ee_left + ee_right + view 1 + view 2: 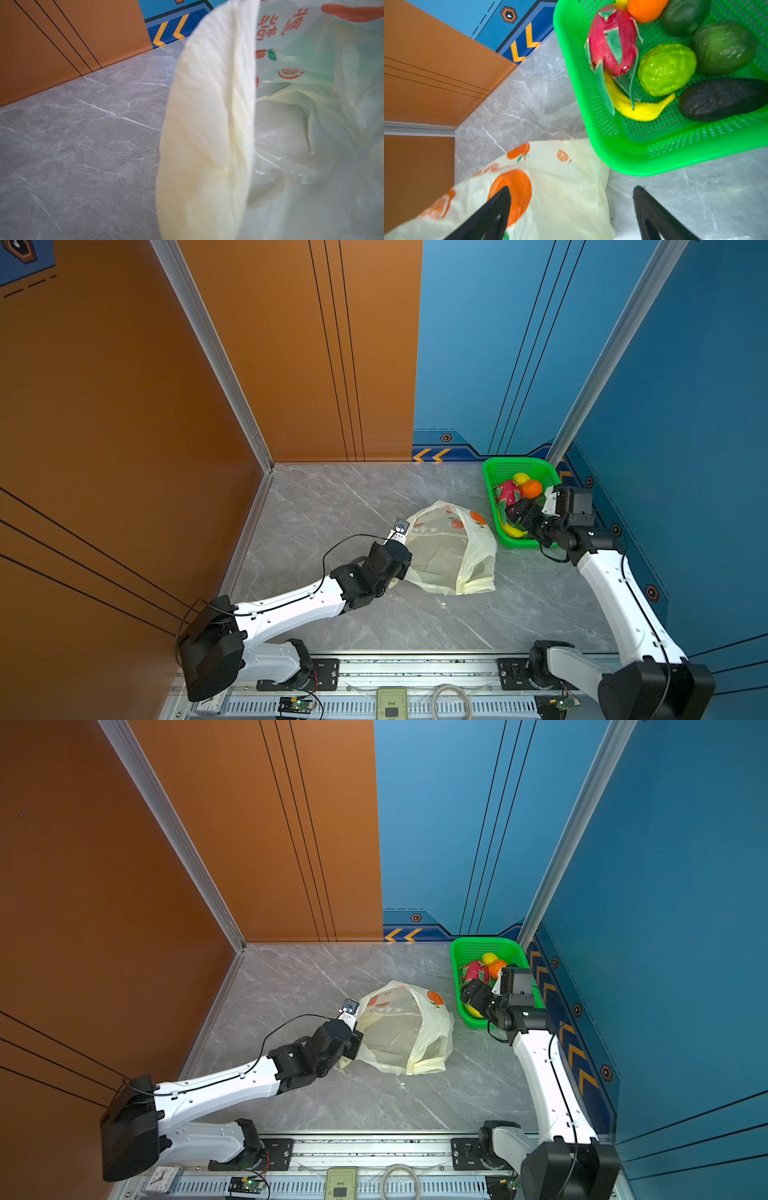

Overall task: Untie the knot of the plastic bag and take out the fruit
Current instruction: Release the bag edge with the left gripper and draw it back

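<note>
**Grey marble tabletop with a bag and a basket on it**

The tabletop (332, 506) is grey stone-patterned, with pale veins running across it. A green mesh basket (515, 464) stands on it in the corner where two blue walls meet. A thin cream-yellow plastic bag (444, 551) lies crumpled and sagging just beside the basket, on the side facing the middle of the table. Its orange fruit prints sit on the part nearest the basket. Whether the two touch cannot be told. A tiny pale scrap (442, 604) lies just in front of the bag. From there to the orange wall the surface shows only marble.
</note>
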Motion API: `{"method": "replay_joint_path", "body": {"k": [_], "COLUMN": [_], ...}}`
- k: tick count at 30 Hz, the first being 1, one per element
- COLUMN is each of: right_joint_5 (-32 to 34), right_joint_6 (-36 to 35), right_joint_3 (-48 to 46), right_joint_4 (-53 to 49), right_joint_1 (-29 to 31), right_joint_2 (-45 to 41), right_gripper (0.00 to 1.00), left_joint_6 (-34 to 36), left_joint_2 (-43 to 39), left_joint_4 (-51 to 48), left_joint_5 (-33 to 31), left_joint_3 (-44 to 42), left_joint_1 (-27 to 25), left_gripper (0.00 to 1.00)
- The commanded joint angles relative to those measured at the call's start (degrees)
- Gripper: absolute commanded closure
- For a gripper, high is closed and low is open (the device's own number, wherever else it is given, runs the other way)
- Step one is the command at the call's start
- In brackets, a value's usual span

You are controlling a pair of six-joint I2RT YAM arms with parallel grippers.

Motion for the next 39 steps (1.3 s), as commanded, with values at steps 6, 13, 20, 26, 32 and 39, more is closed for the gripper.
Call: {"method": "replay_joint_path", "body": {"k": [6,13,20,26,32,39], "right_joint_5": [3.65,4.87,5.33,5.44,5.19,6.89], "right_joint_6": [4.58,6.06,5.82,5.02,3.87,-1.05], "right_joint_3": [-4.39,-6.58,-6.20,-6.22,-6.92,-8.38], "right_joint_4": [-12.58,-15.36,-15.18,-14.72,-13.07,-10.58], "right_joint_1": [5.50,7.28,8.14,8.32,8.41,8.65], "right_joint_2": [-12.12,-16.01,-14.96,-13.67,-12.01,-10.81], "right_gripper": [0.07,0.06,0.06,0.05,0.03,0.00], "left_joint_6": [4.10,4.09,3.83,3.30,2.23,1.23], "left_joint_2": [6.69,15.49,18.72,16.36,9.42,-1.17], "left_joint_4": [7.85,10.09,8.28,6.56,5.93,2.50], "left_joint_5": [7.65,12.55,18.35,21.86,24.20,23.43], "left_joint_3": [2.61,7.78,11.00,9.36,4.47,-1.52], "left_joint_1": [8.92,15.14,17.06,17.09,16.13,13.41], "left_gripper": [1.00,1.00,1.00,0.57,0.06,0.02]}}
